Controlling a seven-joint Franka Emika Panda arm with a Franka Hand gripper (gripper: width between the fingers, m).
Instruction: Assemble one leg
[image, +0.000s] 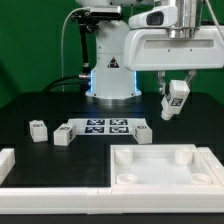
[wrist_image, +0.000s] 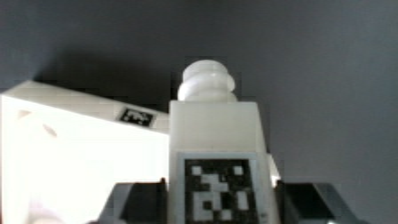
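Note:
My gripper (image: 176, 88) is shut on a white leg (image: 173, 101) and holds it tilted in the air above the far right part of the large white square panel (image: 165, 166). In the wrist view the leg (wrist_image: 217, 125) fills the middle, with its marker tag facing the camera and its rounded peg pointing away. The dark fingers (wrist_image: 135, 203) press on both its sides. A corner of the panel (wrist_image: 80, 140) lies below it. Three more legs sit on the table: one (image: 38, 129), a second (image: 65, 135) and a third (image: 141, 133).
The marker board (image: 104, 126) lies flat between the loose legs. A white U-shaped border (image: 40, 185) runs along the front and the exterior view's left and right. The robot base (image: 112, 70) stands behind.

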